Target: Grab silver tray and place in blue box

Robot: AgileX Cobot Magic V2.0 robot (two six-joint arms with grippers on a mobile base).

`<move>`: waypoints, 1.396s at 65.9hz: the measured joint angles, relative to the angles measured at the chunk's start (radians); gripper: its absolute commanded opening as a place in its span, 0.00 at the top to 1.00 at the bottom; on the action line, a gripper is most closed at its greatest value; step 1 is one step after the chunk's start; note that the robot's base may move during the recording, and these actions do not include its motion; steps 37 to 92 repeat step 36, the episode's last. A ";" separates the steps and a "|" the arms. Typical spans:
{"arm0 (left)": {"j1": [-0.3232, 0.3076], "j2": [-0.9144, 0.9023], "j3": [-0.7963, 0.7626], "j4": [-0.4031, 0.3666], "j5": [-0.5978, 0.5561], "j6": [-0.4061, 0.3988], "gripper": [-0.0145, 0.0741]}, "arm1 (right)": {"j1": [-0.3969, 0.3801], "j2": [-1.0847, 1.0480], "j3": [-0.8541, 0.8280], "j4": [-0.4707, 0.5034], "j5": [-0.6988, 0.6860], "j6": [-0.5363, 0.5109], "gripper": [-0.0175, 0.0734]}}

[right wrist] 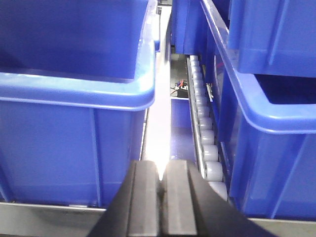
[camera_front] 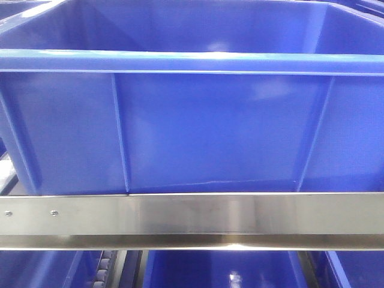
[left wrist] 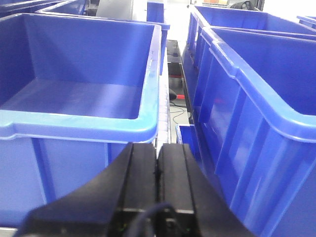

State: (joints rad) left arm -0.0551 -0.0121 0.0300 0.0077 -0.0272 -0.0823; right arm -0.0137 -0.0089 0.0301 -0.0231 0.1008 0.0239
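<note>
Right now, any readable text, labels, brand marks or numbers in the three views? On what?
No readable text in any view.
Blue box: front wall and rim plain, no label or moulded mark visible.
Steel rail under it: bare metal, only two small screws at its left end.
Left gripper and right gripper: black, unmarked, both shut.
The other blue crates and the white rollers: no markings visible.

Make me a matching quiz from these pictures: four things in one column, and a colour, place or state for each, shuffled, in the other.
1. box
2. rail
3. rollers
4. left gripper

A. shut
B. white, in a row between crates
C. blue
D. shiny metal, just under the box

Pairs: 1-C, 2-D, 3-B, 4-A
</note>
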 measured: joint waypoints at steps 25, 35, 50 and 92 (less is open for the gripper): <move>0.000 0.000 0.000 0.000 0.000 0.000 0.95 | 0.000 0.000 0.000 0.000 0.000 0.000 0.75; 0.000 0.000 0.000 0.000 0.000 0.000 0.95 | 0.000 0.000 0.000 0.000 0.000 0.000 0.75; 0.000 0.000 0.000 0.000 0.000 0.000 0.95 | 0.000 0.000 0.000 0.000 0.000 0.000 0.75; 0.000 0.000 0.000 0.000 0.000 0.000 0.95 | 0.000 0.000 0.000 0.000 0.000 0.000 0.75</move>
